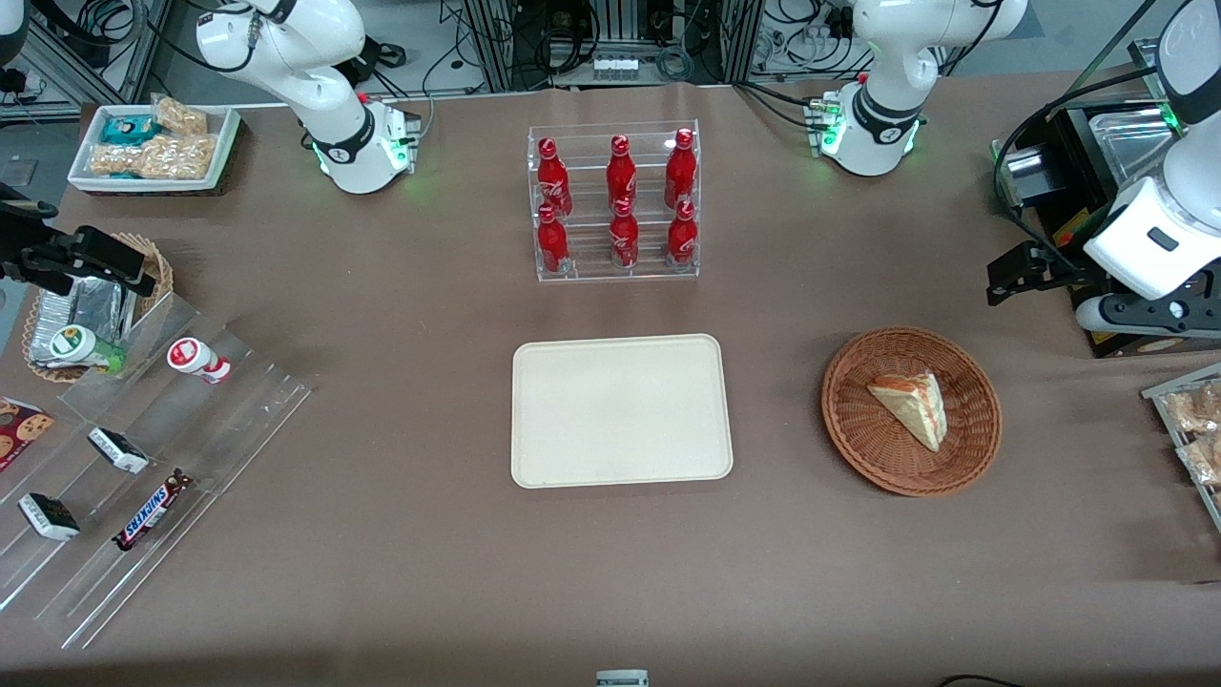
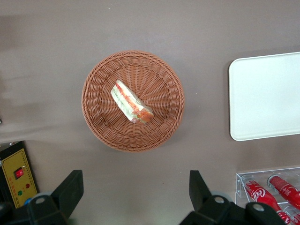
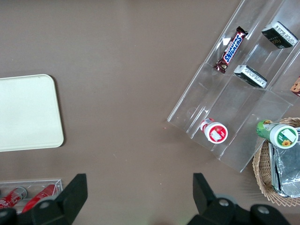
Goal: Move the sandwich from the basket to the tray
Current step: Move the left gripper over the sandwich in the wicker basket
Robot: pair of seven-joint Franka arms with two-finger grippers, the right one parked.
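Note:
The sandwich (image 1: pixel 911 405) (image 2: pixel 131 103), a pale wedge with a red and green filling stripe, lies in the round reddish-brown wicker basket (image 1: pixel 858 448) (image 2: pixel 101 126). The cream tray (image 1: pixel 620 410) (image 2: pixel 265 96) (image 3: pixel 26 112) lies flat and bare beside the basket, toward the parked arm's end. My gripper (image 1: pixel 1013 275) (image 2: pixel 135 177) hangs high above the table, a little farther from the front camera than the basket and toward the working arm's end. It is open wide, nothing between its fingers (image 2: pixel 72 185), and it is well apart from the sandwich.
A clear rack of red cola bottles (image 1: pixel 615 205) (image 2: pixel 269 192) stands farther from the front camera than the tray. A black box (image 1: pixel 1078 191) (image 2: pixel 18 176) sits under the working arm. Bagged snacks (image 1: pixel 1192 420) lie at that table end. Acrylic shelves (image 1: pixel 143 458) and a foil-lined basket (image 1: pixel 86 305) stand at the parked arm's end.

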